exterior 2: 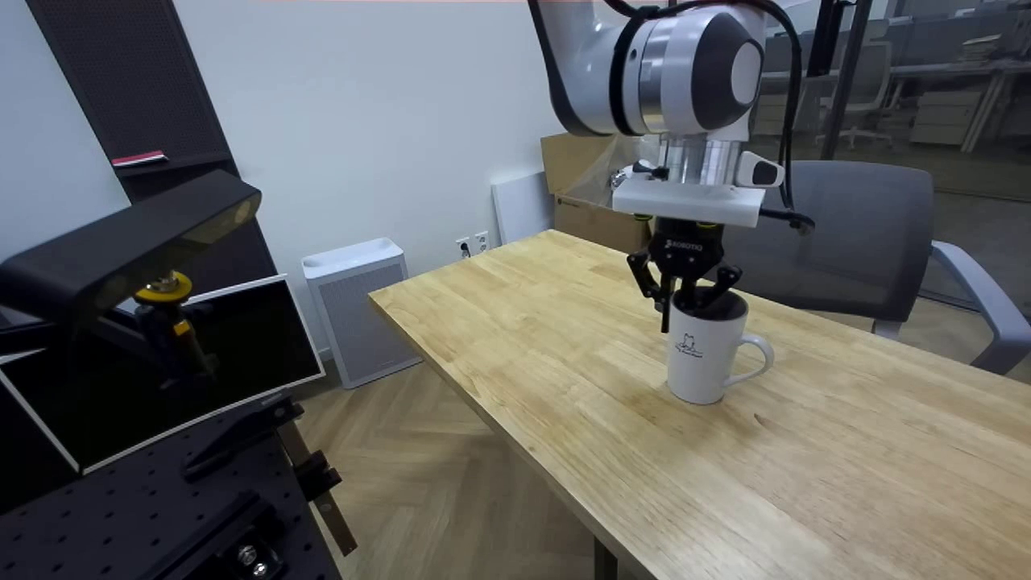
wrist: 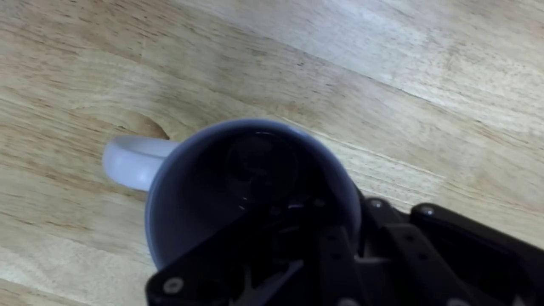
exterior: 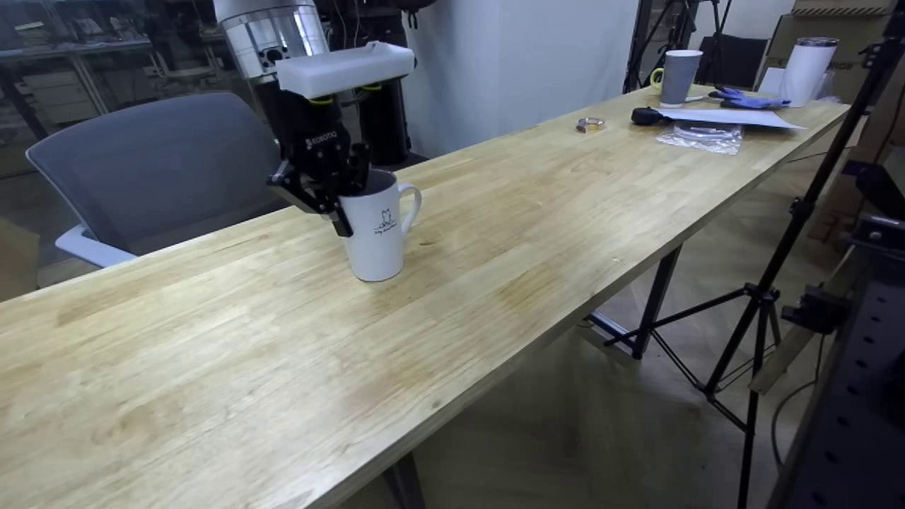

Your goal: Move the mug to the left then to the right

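The white mug point(exterior: 375, 247) stands upright on the wooden table point(exterior: 509, 283), with a small dark print on its side. In both exterior views the mug point(exterior 2: 699, 374) has its loop handle on the side away from the outer finger. My gripper point(exterior: 351, 205) points down over the rim, with one finger inside the mug and one along its outer wall. The gripper point(exterior 2: 679, 312) is shut on the mug's wall. In the wrist view the dark inside of the mug point(wrist: 204, 191) shows, and the gripper point(wrist: 355, 221) straddles its rim. The inner fingertip is hidden in the mug.
A grey chair point(exterior: 162, 170) stands behind the table. At the table's far end are a grey cup point(exterior: 680, 78), a white tumbler point(exterior: 808, 71), a blue glove point(exterior: 749, 99), paper point(exterior: 728, 116) and a coppery ring point(exterior: 590, 124). A black tripod point(exterior: 767, 283) stands in front.
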Robot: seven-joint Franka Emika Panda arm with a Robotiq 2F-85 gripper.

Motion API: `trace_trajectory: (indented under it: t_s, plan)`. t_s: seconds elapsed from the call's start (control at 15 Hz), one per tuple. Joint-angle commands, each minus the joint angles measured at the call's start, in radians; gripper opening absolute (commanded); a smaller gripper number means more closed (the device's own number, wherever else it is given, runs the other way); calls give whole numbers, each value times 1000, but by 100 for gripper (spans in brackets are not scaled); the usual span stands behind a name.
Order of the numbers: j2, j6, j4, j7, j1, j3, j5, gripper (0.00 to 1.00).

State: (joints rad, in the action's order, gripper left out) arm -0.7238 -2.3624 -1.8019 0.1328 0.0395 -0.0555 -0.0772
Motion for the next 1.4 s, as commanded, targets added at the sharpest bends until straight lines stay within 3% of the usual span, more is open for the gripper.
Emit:
trace_trajectory:
  t_s: [0.0,0.6,1.33]
  plan:
    - [-18,9,34,-28,23,25,-29,36]
    - [-25,14,43,-121,103,94,-138,96]
    - [-21,77,77,-192,160,120,-194,100]
